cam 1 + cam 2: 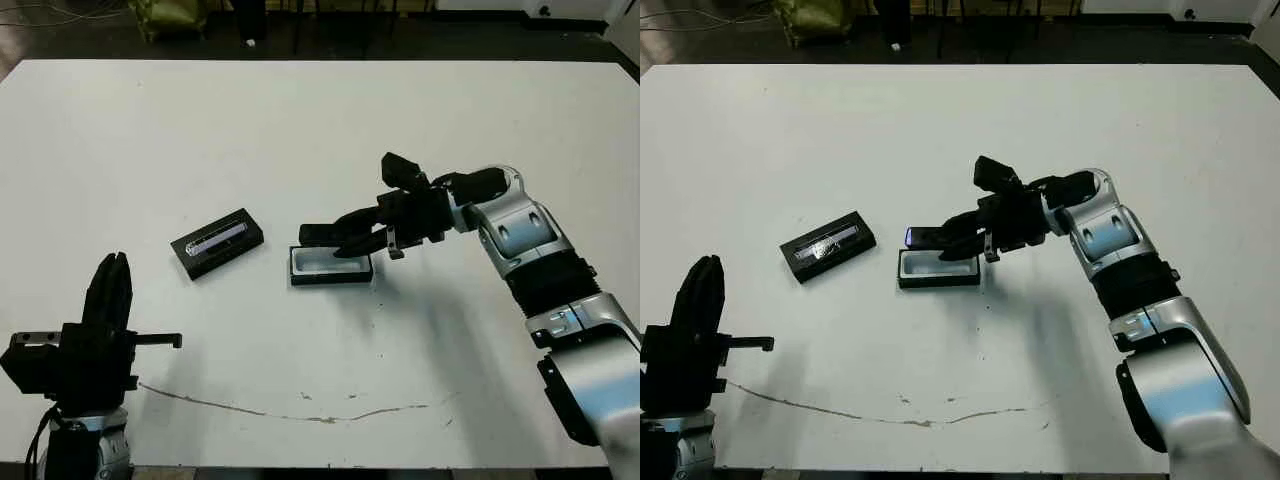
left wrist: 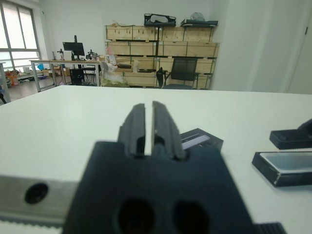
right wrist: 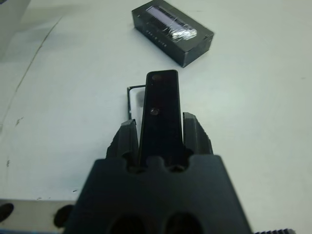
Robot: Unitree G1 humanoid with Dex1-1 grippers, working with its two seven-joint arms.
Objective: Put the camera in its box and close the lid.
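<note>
**Over the box: camera clamped in your right pincer**

On the white worktop (image 1: 480, 120), your right arm reaches in across the middle. Your left arm sits low at the near left corner, well apart from everything, its left pincer (image 2: 145, 127) pointing away from you with the fingers pressed together on nothing.

Your right pincer (image 3: 159, 139) is clamped on the camera (image 3: 160, 114), one finger on each long side. The bar sticks out past the fingertips towards your left, its free end above the box (image 1: 330, 265).

That box lies open mid-worktop, white lining up, just under the camera.

Left of the box, near but not touching, the lid (image 1: 216, 243) lies flat and askew, silvery strip upward.
</note>
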